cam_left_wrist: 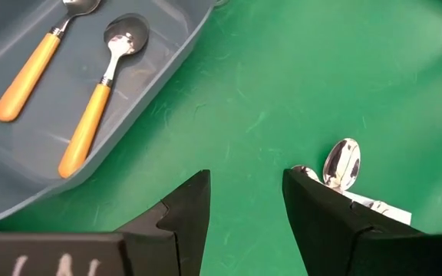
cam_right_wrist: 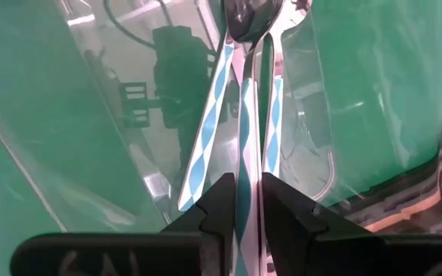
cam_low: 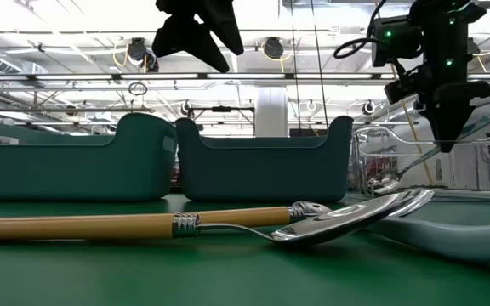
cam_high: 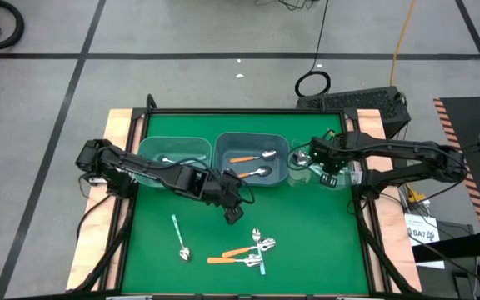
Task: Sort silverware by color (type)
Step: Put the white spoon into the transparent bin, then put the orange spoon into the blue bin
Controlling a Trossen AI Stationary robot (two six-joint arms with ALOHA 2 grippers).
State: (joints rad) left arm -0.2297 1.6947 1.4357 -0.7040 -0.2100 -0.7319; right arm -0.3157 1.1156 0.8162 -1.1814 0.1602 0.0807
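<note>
My right gripper (cam_right_wrist: 247, 211) points down over a clear bin (cam_high: 300, 163) at the table's far right and is shut on a spoon with a light blue patterned handle (cam_right_wrist: 244, 115). Two more light blue spoons (cam_right_wrist: 206, 130) lie in that bin. My left gripper (cam_left_wrist: 245, 207) hangs open above bare green table (cam_high: 233, 215), between the middle bin and a loose heap of silverware (cam_high: 252, 250). Two orange-handled spoons (cam_left_wrist: 90, 115) lie in the middle blue-grey bin (cam_high: 223, 150). A teal-handled spoon (cam_high: 179, 236) lies alone at the near left. My right gripper pinches the light blue spoon's handle (cam_right_wrist: 243, 184) between its two fingers, coming from above and pointing down, with the fingers along the handle. The spoon hangs bowl down inside the clear bin, its bowl (cam_right_wrist: 248, 19) beside the other spoons' bowls; whether it rests on the bottom I cannot tell.
A second blue-grey bin (cam_high: 173, 152) at the far left holds one spoon. In the low view an orange-handled spoon (cam_low: 143, 225) lies close in front. A metal spoon bowl (cam_left_wrist: 342, 162) lies on the table well below my left gripper's finger. Wooden rails (cam_high: 123, 133) edge the table.
</note>
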